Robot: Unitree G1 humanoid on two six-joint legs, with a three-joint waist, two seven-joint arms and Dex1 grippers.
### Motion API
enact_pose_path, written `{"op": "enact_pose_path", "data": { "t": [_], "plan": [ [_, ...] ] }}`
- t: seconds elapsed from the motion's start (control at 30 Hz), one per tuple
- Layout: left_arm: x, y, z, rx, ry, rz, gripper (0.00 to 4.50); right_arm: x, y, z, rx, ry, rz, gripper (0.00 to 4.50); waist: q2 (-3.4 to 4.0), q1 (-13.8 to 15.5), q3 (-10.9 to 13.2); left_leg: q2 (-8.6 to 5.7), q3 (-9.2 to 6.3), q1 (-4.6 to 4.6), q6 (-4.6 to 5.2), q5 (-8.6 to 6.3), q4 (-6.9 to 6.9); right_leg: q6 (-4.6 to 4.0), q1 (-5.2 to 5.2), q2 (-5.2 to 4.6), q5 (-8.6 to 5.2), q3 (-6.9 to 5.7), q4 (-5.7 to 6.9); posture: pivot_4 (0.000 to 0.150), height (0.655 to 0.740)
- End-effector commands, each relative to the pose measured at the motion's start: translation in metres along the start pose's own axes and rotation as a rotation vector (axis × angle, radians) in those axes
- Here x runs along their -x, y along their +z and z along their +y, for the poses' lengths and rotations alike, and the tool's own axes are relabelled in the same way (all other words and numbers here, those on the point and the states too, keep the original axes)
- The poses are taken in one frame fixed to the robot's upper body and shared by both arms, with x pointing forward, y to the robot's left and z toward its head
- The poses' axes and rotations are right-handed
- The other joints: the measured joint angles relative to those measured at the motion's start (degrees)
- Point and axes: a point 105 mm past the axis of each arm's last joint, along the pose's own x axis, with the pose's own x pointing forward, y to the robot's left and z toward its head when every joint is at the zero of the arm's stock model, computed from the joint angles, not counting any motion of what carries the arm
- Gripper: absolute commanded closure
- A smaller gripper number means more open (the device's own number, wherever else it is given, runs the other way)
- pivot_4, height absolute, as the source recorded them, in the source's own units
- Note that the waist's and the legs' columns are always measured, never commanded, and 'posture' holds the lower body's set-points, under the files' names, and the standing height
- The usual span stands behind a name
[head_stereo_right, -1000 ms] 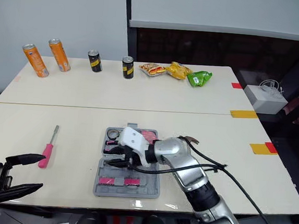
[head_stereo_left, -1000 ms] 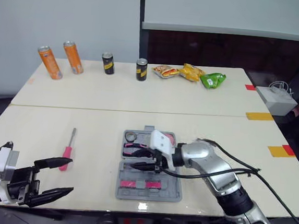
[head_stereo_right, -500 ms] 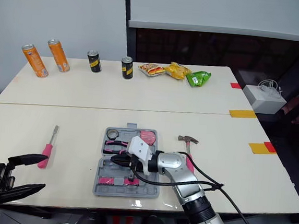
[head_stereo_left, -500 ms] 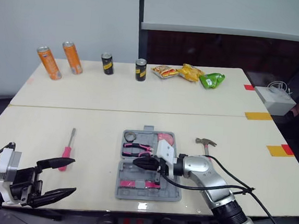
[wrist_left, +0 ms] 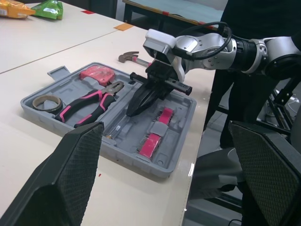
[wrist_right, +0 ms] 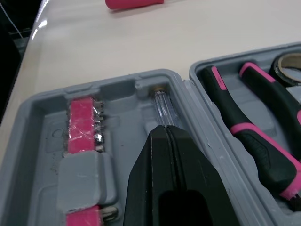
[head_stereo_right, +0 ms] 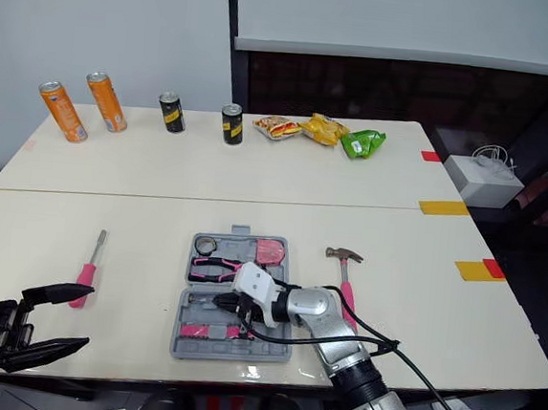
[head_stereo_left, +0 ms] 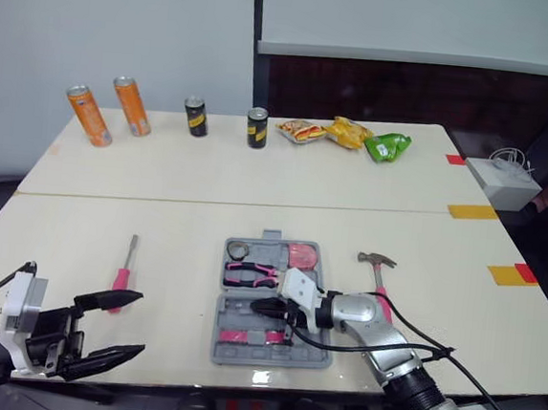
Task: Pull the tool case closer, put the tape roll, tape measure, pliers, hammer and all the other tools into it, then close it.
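Nearest the robot, the left pincer (head_stereo_left: 135,323) hangs over the near edge of the pale table (head_stereo_left: 187,212), spread wide and empty, much as it was a second ago. The right pincer (head_stereo_left: 259,306) has drawn back and sunk. It was over the far half of the open grey plastic tool case (head_stereo_left: 241,357); now it sits low over the near half, its fingers pressed together with nothing between them. Its tips lie just short of a clear-handled screwdriver (wrist_right: 162,104) in its slot.

That retreat uncovers the black-and-pink pliers (head_stereo_left: 254,272), bedded in the far half beside the tape roll (head_stereo_left: 239,251) and the pink tape measure (head_stereo_left: 300,255). Three named tools look stowed.

The steel-headed hammer (head_stereo_left: 375,261) lies on the table just right of the case, and a pink-handled screwdriver (head_stereo_left: 122,276) lies well to its left. Both appear outstanding, and the case is not yet closed.

The hammer's handle runs behind the right arm. The pink pieces (wrist_right: 82,117) in the near half cannot be identified.
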Motion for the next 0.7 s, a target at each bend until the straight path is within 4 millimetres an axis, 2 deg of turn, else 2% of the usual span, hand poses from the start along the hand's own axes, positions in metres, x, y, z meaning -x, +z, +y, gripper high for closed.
{"op": "enact_pose_path", "data": {
  "t": [0.03, 0.23, 0.47, 0.5, 0.57, 0.63, 0.7],
  "plan": [
    [-0.003, 0.008, -0.002, -0.026, -0.015, -0.012, 0.00, 0.000, -0.006, -0.004, 0.018, -0.008, 0.031, 4.46, 0.00, 0.0, 0.0, 0.00, 0.00, 0.01, 0.00, 0.00, 0.00, 0.00, 0.00, 0.00, 0.00, 0.00, 0.00, 0.150, 0.7400],
    [-0.004, 0.008, -0.003, -0.025, -0.014, -0.009, 0.00, -0.001, -0.016, -0.006, 0.008, -0.005, 0.071, 4.46, -0.01, 0.0, 0.0, 0.00, 0.01, 0.01, 0.00, 0.00, 0.00, -0.01, 0.03, -0.01, 0.00, 0.00, 0.00, 0.150, 0.7400],
    [-0.006, 0.007, -0.004, -0.020, -0.012, -0.004, 0.00, -0.003, -0.051, 0.007, -0.058, 0.075, 0.260, 4.46, 0.01, 0.0, -0.3, 0.00, 0.03, 0.22, 0.00, 0.00, -0.01, -0.03, 0.19, 0.00, 0.01, 0.02, 0.02, 0.150, 0.7400],
    [-0.007, 0.007, -0.004, -0.019, -0.011, -0.003, 0.00, -0.005, -0.044, 0.005, -0.069, 0.062, 0.213, 4.46, 0.00, 0.0, -0.3, 0.00, 0.04, 0.29, 0.00, 0.00, -0.02, -0.03, 0.23, 0.00, 0.01, 0.03, 0.02, 0.150, 0.7400],
    [-0.009, 0.005, -0.004, -0.010, 0.003, -0.006, 0.00, -0.006, -0.017, -0.002, -0.065, 0.020, 0.058, 4.46, -0.01, 0.0, -0.3, 0.00, 0.05, 0.66, 0.00, 0.00, -0.04, -0.02, 0.36, 0.00, 0.00, 0.05, 0.01, 0.150, 0.7400],
    [-0.010, 0.005, -0.001, 0.001, 0.030, -0.020, 0.00, 0.002, 0.013, -0.015, -0.045, -0.059, -0.107, 4.46, 0.03, 0.1, -0.3, 0.00, 0.08, 0.71, 0.00, 0.00, -0.04, -0.02, 0.37, 0.00, 0.00, 0.08, 0.01, 0.150, 0.7400],
    [-0.011, 0.004, 0.001, 0.012, 0.054, -0.035, 0.00, 0.012, 0.033, -0.021, -0.060, -0.107, -0.226, 4.46, 0.05, 0.1, -0.2, 0.00, 0.14, 0.54, 0.00, 0.00, -0.04, -0.03, 0.23, 0.00, 0.01, 0.13, 0.01, 0.150, 0.7400]
  ]
}}
